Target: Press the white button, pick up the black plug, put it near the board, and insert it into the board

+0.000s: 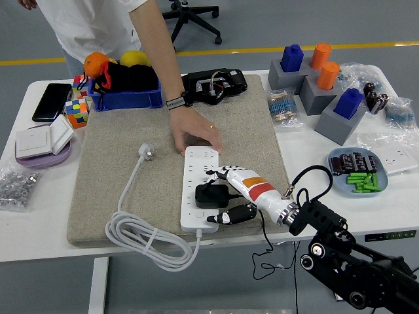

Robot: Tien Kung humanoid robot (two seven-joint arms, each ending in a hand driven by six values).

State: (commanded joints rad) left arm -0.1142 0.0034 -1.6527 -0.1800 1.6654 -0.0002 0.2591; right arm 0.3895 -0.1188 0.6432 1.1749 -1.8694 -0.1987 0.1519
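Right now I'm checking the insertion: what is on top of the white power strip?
The black plug sits on the white power strip, with the right hand open around it. A person's hand presses the far end. The plug's prongs are covered.

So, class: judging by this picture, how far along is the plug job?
Looks nearly done: the black plug sits on the board, apparently inserted. The right hand has its fingers spread around it, not gripping. A person's hand steadies the board's far end. Left: withdrawing. Button press cannot be judged.
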